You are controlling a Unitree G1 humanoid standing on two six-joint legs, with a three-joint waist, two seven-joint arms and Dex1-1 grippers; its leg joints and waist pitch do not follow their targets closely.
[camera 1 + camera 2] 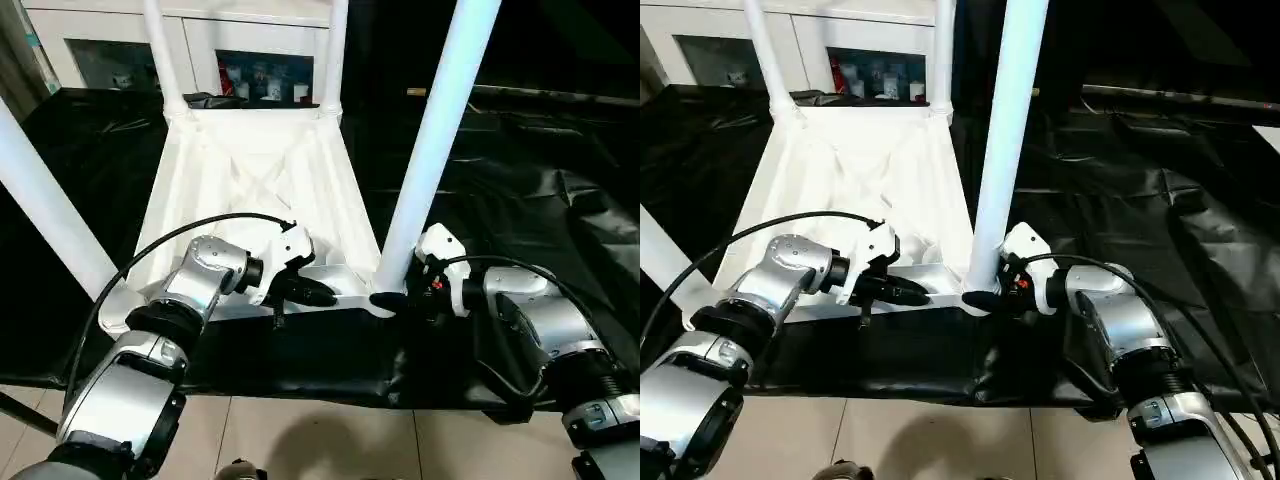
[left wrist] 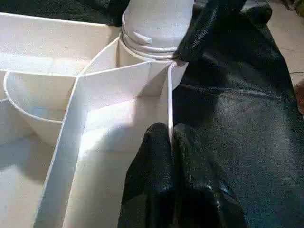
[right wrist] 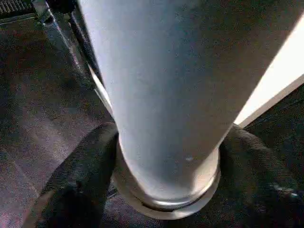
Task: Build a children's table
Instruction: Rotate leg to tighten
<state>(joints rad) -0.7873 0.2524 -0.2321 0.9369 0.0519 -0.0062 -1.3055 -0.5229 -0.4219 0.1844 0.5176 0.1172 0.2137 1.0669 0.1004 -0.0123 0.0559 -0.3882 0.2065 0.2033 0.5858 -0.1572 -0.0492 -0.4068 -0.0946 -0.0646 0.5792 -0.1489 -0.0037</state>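
Note:
The children's table lies upside down on a black sheet, its white ribbed tabletop (image 1: pixel 250 190) facing up. Its legs stand upright in the corner sockets: near right (image 1: pixel 430 140), near left (image 1: pixel 45 210), far left (image 1: pixel 160 50) and far right (image 1: pixel 333 50). My left gripper (image 1: pixel 325 295) is shut on the thin front rim (image 2: pixel 169 95) of the tabletop, one finger on each side of the wall. My right gripper (image 1: pixel 390 298) reaches in from the right. Its black fingers (image 3: pixel 90 161) press both sides of the near right leg's base (image 3: pixel 166 118) just above the socket collar.
A black sheet (image 1: pixel 520 170) covers the work surface and hangs over its front edge above a tiled floor (image 1: pixel 330 440). A white glass-fronted cabinet (image 1: pixel 120 50) stands behind the table. A black cable (image 1: pixel 180 235) loops over my left forearm.

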